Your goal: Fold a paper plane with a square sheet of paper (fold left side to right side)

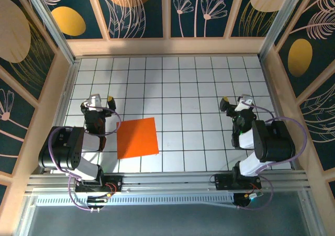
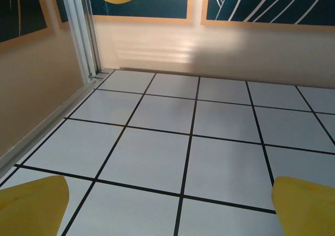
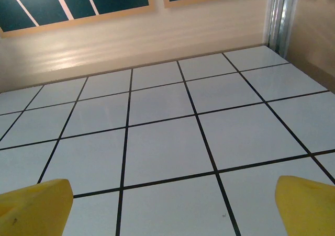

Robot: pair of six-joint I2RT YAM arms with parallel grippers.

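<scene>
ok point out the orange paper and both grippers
square sheet of paper (image 1: 137, 137), top view, middle of the sheet
left gripper (image 1: 102, 101), top view, midway between its fingertips
right gripper (image 1: 235, 101), top view, midway between its fingertips

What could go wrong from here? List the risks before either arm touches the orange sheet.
1. The square sheet of paper lies flat on the smooth tiled table; the open left gripper may push it instead of lifting its left edge.
2. It sits skewed to the tile lines, so edges may not meet squarely.
</scene>
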